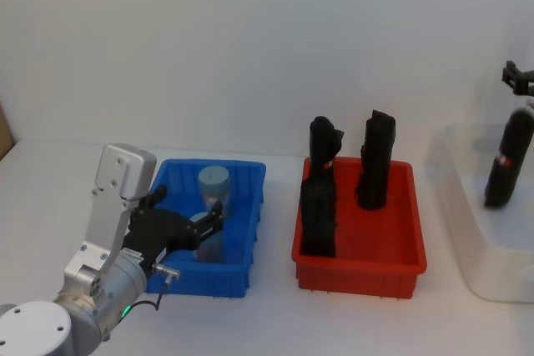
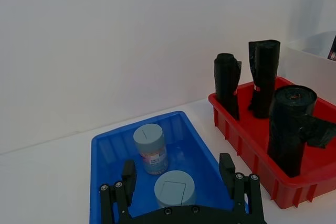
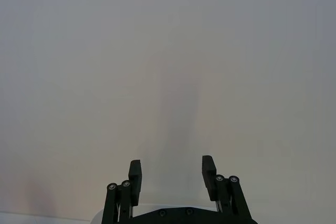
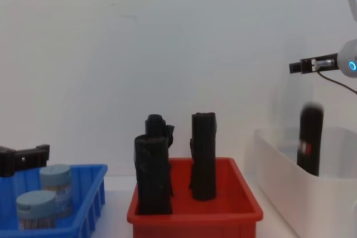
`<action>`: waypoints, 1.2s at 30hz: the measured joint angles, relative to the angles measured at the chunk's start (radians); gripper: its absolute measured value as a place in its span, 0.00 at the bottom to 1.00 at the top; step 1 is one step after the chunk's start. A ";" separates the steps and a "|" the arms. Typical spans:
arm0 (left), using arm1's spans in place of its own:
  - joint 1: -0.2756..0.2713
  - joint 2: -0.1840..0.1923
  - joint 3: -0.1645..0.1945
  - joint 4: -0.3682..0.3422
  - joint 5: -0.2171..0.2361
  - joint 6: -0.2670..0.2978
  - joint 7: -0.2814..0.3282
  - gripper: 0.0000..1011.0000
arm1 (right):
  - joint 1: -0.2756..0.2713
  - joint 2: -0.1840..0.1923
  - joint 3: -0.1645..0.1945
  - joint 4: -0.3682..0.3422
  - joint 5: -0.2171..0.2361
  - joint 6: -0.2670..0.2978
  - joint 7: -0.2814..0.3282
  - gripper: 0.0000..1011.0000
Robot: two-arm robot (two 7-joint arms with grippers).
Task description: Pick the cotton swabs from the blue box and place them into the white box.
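Reaching, seemingly — left gripper [image 2: 177, 163], released, hovered above the near tub [image 2: 175, 191] in the blue box [image 2: 107, 153]; next called for lowering onto it. Right gripper [image 3: 172, 167], released, hovered above white box [image 1: 463, 223].

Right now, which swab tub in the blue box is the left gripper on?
Neither yet: the open fingers of the left gripper are above the front tub; the other tub stands behind it.

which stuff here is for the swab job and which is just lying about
Job: two cotton swab tubs, blue box, white box, left end effector open at the nearer tub.
Lying about: red bin, its three black rolls, black roll in the white box, right end effector above it.
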State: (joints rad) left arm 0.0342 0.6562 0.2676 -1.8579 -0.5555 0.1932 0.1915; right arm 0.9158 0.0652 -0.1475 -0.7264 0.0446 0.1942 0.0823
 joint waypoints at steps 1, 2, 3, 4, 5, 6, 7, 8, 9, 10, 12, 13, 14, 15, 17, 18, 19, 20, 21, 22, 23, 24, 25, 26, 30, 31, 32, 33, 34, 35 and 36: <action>-0.001 -0.001 0.000 0.003 -0.001 0.000 -0.007 0.99 | 0.000 0.000 0.000 0.000 0.000 0.000 0.000 0.72; -0.005 -0.004 -0.001 0.012 -0.003 0.000 -0.022 0.99 | 0.000 0.000 0.000 0.001 0.000 0.000 0.000 0.72; -0.008 -0.006 -0.001 0.017 -0.004 0.001 -0.028 0.99 | 0.001 0.000 0.000 0.001 0.000 0.000 0.000 0.76; -0.011 -0.007 -0.001 0.021 -0.004 0.002 -0.039 0.99 | 0.001 0.000 0.000 0.002 0.000 0.000 0.000 0.79; -0.018 -0.011 -0.001 0.032 -0.004 0.006 -0.056 0.99 | 0.001 0.000 0.000 0.002 -0.001 0.001 0.000 0.84; -0.022 -0.013 -0.001 0.037 -0.004 0.008 -0.065 0.99 | 0.001 0.000 0.000 0.002 -0.001 0.001 0.000 0.84; -0.026 -0.015 -0.001 0.042 -0.003 0.010 -0.074 0.99 | 0.001 0.000 0.000 0.003 -0.001 0.001 0.000 0.89; -0.030 -0.017 -0.001 0.048 -0.002 0.012 -0.083 0.99 | 0.001 0.000 0.000 0.003 -0.001 0.001 0.000 0.92; -0.039 -0.021 -0.001 0.061 0.003 0.018 -0.106 0.99 | 0.001 0.000 0.000 0.003 -0.001 0.001 0.000 0.93; -0.048 -0.025 -0.001 0.072 0.009 0.022 -0.126 0.99 | 0.001 0.000 0.000 0.003 -0.001 0.001 0.000 0.96; -0.058 -0.029 -0.001 0.084 0.016 0.026 -0.145 0.99 | 0.001 0.000 0.000 0.004 -0.001 0.001 0.000 0.99; -0.063 -0.031 0.000 0.090 0.021 0.028 -0.158 0.99 | 0.002 0.000 0.000 0.004 -0.001 0.001 0.000 0.99; -0.067 -0.033 0.000 0.096 0.026 0.030 -0.168 0.99 | 0.002 0.000 0.000 0.004 -0.001 0.001 0.000 0.99; -0.067 -0.033 0.000 0.096 0.026 0.030 -0.168 0.99 | 0.002 0.000 0.000 0.004 -0.001 0.001 0.000 0.99; -0.088 -0.042 0.003 0.123 0.045 0.036 -0.204 0.99 | 0.002 0.000 0.000 0.005 -0.001 0.001 0.000 0.99; -0.092 -0.044 0.003 0.128 0.049 0.037 -0.211 0.99 | 0.002 0.000 0.000 0.005 -0.001 0.001 0.000 0.99; -0.102 -0.049 0.004 0.141 0.058 0.039 -0.224 0.99 | 0.002 0.000 0.000 0.005 -0.001 0.001 0.000 0.99; -0.106 -0.050 0.005 0.146 0.064 0.040 -0.232 0.99 | 0.002 0.000 0.000 0.005 -0.001 0.001 0.000 0.99; -0.114 -0.054 0.005 0.158 0.073 0.042 -0.243 0.99 | 0.002 0.000 0.000 0.005 -0.001 0.001 0.000 0.99; -0.117 -0.055 0.005 0.163 0.077 0.043 -0.248 0.99 | 0.002 0.000 0.000 0.005 -0.001 0.001 0.000 0.99; -0.121 -0.057 0.005 0.168 0.082 0.045 -0.252 0.99 | 0.002 0.000 0.000 0.005 -0.001 0.001 0.000 0.99; -0.127 -0.059 0.005 0.177 0.089 0.048 -0.262 0.99 | 0.003 0.000 0.000 0.006 -0.001 0.001 0.000 0.99; -0.131 -0.060 0.005 0.181 0.092 0.050 -0.266 0.99 | 0.003 0.000 0.000 0.006 -0.001 0.001 0.000 0.99; -0.133 -0.061 0.005 0.186 0.095 0.052 -0.271 0.99 | 0.003 0.000 0.000 0.006 -0.001 0.001 0.000 0.99; -0.148 -0.066 0.005 0.212 0.108 0.065 -0.292 0.99 | 0.003 0.000 0.000 0.006 -0.001 0.001 0.000 0.99; -0.149 -0.067 0.005 0.216 0.110 0.066 -0.295 0.99 | 0.003 0.000 0.000 0.006 -0.001 0.001 0.000 0.99; -0.151 -0.068 0.005 0.219 0.112 0.069 -0.297 0.99 | 0.003 0.000 0.000 0.006 -0.001 0.001 0.000 0.99; -0.153 -0.068 0.005 0.223 0.113 0.070 -0.299 0.99 | 0.003 0.000 0.000 0.006 -0.001 0.001 0.000 0.99; -0.154 -0.069 0.005 0.226 0.114 0.071 -0.300 0.99 | 0.003 0.000 0.000 0.006 -0.001 0.001 0.000 0.99; -0.156 -0.069 0.004 0.232 0.115 0.075 -0.304 0.99 | 0.003 0.000 0.000 0.006 -0.001 0.001 0.000 0.99; -0.158 -0.069 0.003 0.236 0.116 0.076 -0.306 0.99 | 0.003 0.000 0.000 0.006 -0.001 0.001 0.000 0.99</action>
State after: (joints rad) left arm -0.1234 0.5867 0.2708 -1.6217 -0.4396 0.2692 -0.1145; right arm 0.9186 0.0652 -0.1473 -0.7203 0.0436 0.1952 0.0825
